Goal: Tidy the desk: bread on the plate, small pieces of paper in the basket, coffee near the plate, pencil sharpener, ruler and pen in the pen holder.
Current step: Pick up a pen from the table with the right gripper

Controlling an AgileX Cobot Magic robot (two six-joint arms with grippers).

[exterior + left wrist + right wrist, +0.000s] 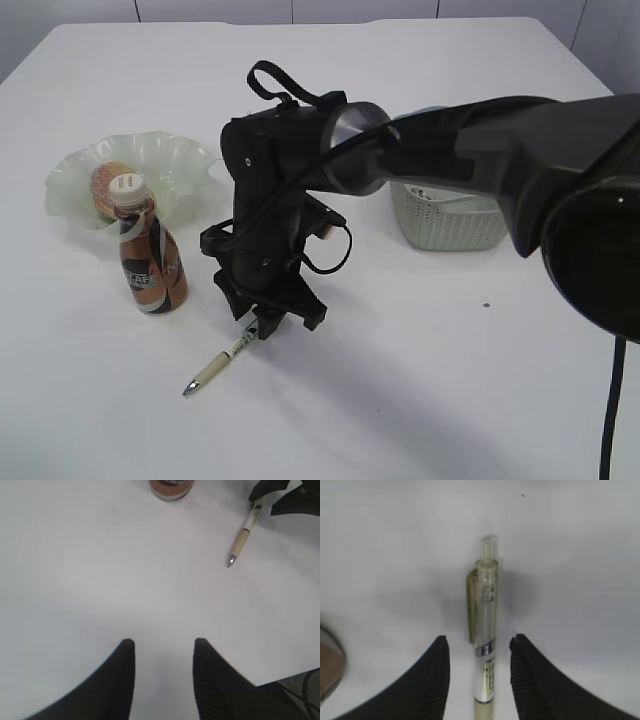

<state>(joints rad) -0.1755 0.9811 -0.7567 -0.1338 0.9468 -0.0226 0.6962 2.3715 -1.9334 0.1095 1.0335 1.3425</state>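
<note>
The right wrist view shows open right jaws straddling the pen (485, 630); left jaws open.

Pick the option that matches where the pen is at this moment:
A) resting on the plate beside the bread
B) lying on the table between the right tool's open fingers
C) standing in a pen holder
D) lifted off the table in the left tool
B: the right wrist view shows the pen flat on the white table, with the right tool straddling it, a gap on each side of the barrel.
</note>
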